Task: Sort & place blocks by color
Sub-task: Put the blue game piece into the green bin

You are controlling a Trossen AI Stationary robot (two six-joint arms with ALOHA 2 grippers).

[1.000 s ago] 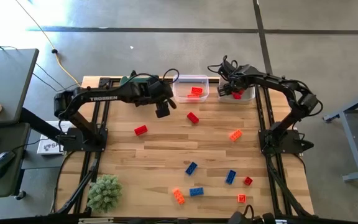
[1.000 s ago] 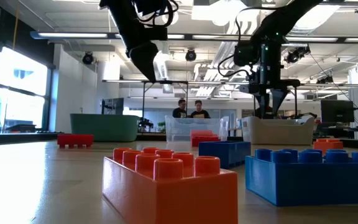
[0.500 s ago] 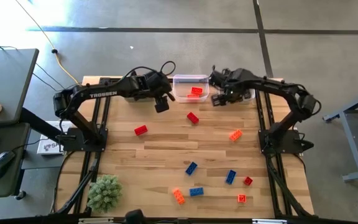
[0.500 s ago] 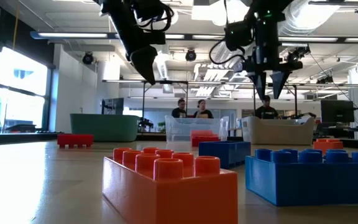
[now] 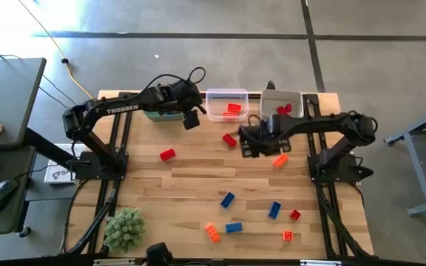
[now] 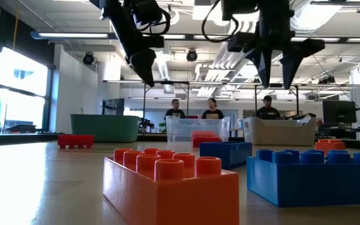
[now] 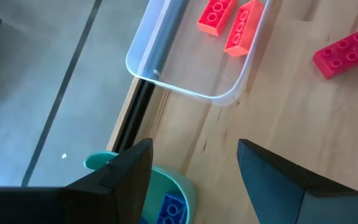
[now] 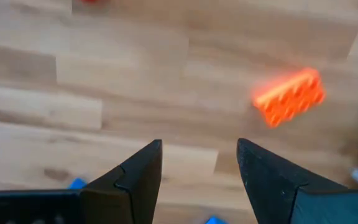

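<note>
Open-plan lab, ceiling ducts (image 6: 186, 72), strip lights (image 6: 74, 36)

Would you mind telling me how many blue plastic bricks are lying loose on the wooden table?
3 blue plastic bricks: one roughly central, one to its right, one nearer the front edge. More may be hidden.

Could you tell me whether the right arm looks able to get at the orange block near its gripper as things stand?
Probably yes: the right gripper hangs open above the table beside the orange block, which lies alone on bare wood with nothing over it.
</note>
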